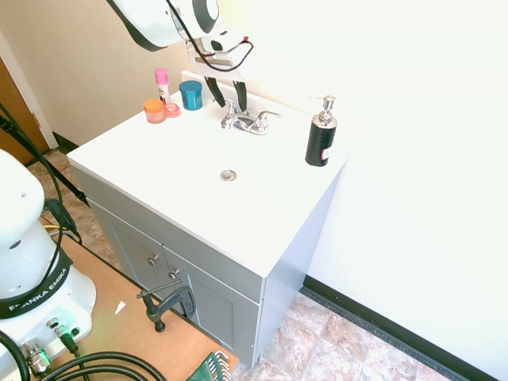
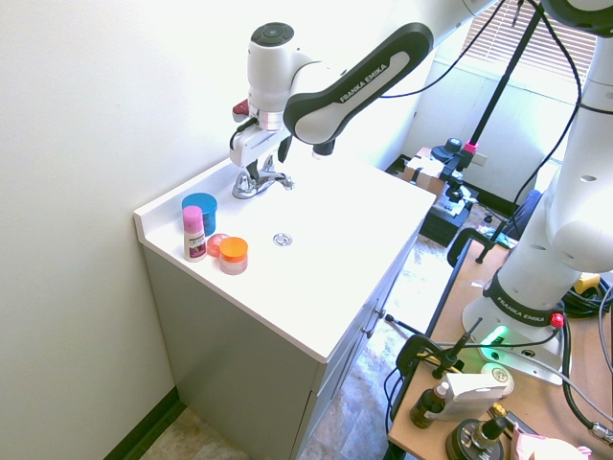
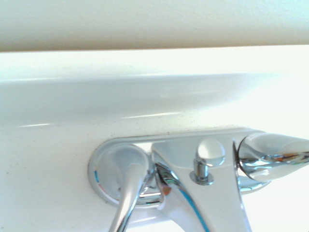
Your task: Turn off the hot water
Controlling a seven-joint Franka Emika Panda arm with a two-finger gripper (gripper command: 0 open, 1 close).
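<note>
White vanity top (image 1: 159, 171) with a drain (image 1: 228, 175) at centre, two-handled chrome faucet (image 1: 248, 121) at the back edge by the wall. Left of the faucet: blue tub (image 1: 190, 94), pink-capped bottle (image 1: 162, 83), orange-lidded jar (image 1: 154, 110). To its right, a black soap dispenser (image 1: 321, 133). No water seen running.

Hot-water lever (image 1: 229, 122) forming the faucet's left wing, directly beneath the gripper (image 1: 226, 97), long axis apparently swung forward over the basin rather than lying along the wall; in the wrist view, the same lever (image 3: 126, 193) curving toward the camera beside the spout base. Right-wing lever (image 1: 264, 117) off to the side, clear of the fingers.

Fingers (image 1: 214, 91) pointing down, spread apart, straddling the lever's stem from above, nothing clamped; contact with the chrome not clear from either exterior view. Likely next: a sideways push on the handle.
</note>
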